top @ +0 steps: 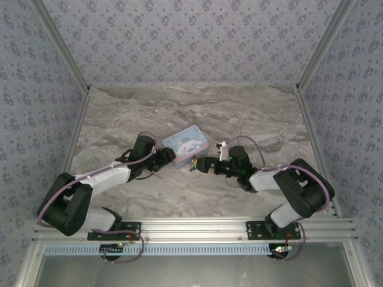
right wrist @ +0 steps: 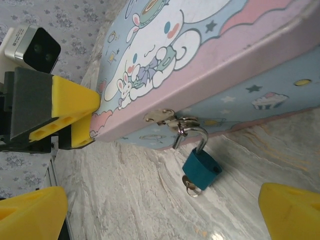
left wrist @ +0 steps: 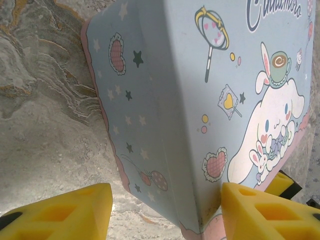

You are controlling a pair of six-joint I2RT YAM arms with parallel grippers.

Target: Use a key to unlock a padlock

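- Blue-teal padlock (right wrist: 201, 169), tiny, with a silvery metal shackle, hangs by that shackle from a small silvery clasp (right wrist: 161, 117) on the side wall of a pale blue rectangular tin (top: 187, 145) with a pink-edged lid and a cartoon picture.
- One leg of the shackle appears to end free, clear of the padlock's body.
- A small metal key (right wrist: 190, 186) sticks out of the underside of the body, just above the surface.
- The tin sits around the middle of the marbled grey-beige surface (top: 179, 107), well apart from its left, right and far edges. The padlock is on the tin's wall that faces the near right corner.
- The right hand (right wrist: 160, 200) is spread wide and holds nothing. Its yellow fingers (right wrist: 30, 215) stand to either side of the padlock, apart from it and from the key.
- The left hand (left wrist: 165, 212) is at the tin's near left corner with its jaws partly apart.
- One of its yellow fingers (left wrist: 260, 210) lies against the tin by the lid. The other stands clear of the starred side wall, with bare surface between, so the tin is not clamped.
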